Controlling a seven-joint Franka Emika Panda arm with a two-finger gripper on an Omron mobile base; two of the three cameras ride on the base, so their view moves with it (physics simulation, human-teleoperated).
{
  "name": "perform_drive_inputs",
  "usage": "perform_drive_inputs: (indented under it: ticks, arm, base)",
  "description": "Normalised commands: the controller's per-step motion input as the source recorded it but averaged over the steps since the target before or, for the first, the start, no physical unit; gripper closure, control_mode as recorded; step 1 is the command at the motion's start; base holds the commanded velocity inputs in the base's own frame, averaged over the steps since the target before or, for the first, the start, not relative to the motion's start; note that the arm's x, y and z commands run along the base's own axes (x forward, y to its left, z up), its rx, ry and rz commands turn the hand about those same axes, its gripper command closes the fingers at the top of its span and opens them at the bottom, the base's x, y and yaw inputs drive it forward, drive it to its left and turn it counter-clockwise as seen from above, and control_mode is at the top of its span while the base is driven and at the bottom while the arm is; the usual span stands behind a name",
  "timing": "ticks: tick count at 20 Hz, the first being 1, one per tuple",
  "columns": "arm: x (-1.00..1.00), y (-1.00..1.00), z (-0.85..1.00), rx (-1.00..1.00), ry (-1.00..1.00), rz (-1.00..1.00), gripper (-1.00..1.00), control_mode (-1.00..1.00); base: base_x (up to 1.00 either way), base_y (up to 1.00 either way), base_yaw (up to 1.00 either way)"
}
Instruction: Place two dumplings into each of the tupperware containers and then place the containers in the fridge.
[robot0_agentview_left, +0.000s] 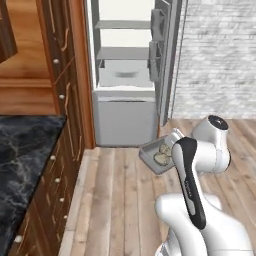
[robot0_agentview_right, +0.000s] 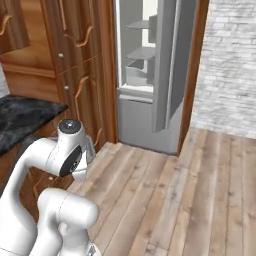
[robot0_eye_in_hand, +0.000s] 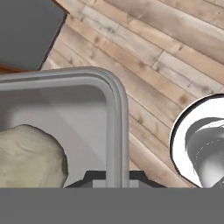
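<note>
- The tray (robot0_agentview_left: 151, 156) is being held up over the floor (robot0_agentview_left: 115, 200) by the gripper (robot0_eye_in_hand: 107, 177), which is clamped on the tray's rim at one edge; the pinch is visible in the hand view, where the rim (robot0_eye_in_hand: 117, 131) is being squeezed between the two tips.
- Two dumplings (robot0_agentview_left: 162, 154) are being carried inside it, loose, not pinned by anything. One dumpling is sitting close to the gripped wall in the hand view.
- The fridge (robot0_agentview_left: 127, 75) is standing open ahead, with its shelves (robot0_agentview_left: 122, 52) and door bins (robot0_agentview_left: 156, 55) exposed. The tray is being kept well short of it, lower than the shelves and about level with the bottom drawer (robot0_agentview_left: 125, 120).
- Biggest worry, probably: the tray is being gripped at one edge only, so it could be levered down by its own weight and tipped, and the dumplings would get rolled out onto the floor.
- It's already looking a bit tilted in the left base view, so any quick swing is likely being punished.
- The open door (robot0_agentview_left: 165, 60) is hanging right beside the path, so the tray's far corner could get clipped on the way in.
- A shelf edge could also get bumped if the lift is being judged too low.
</note>
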Motion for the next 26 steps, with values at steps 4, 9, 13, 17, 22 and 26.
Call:
perform_drive_inputs:
  ticks: [4, 9, 13, 17, 22, 26]
  arm:
    - [0.00, 0.00, 0.00, 0.00, 0.00, 0.00, 1.00, 1.00]
    - [0.00, 0.00, 0.00, 0.00, 0.00, 0.00, 1.00, 1.00]
    - [0.00, 0.00, 0.00, 0.00, 0.00, 0.00, 1.00, 1.00]
    - [0.00, 0.00, 0.00, 0.00, 0.00, 0.00, 1.00, 1.00]
    - [0.00, 0.00, 0.00, 0.00, 0.00, 0.00, 1.00, 1.00]
    - [0.00, 0.00, 0.00, 0.00, 0.00, 0.00, 1.00, 1.00]
  base:
    - [1.00, 0.55, -0.29]
    - [1.00, 0.55, -0.28]
    - [1.00, 0.56, -0.20]
    - [1.00, 0.51, -0.13]
    - [1.00, 0.18, -0.05]
    - [1.00, 0.00, 0.00]
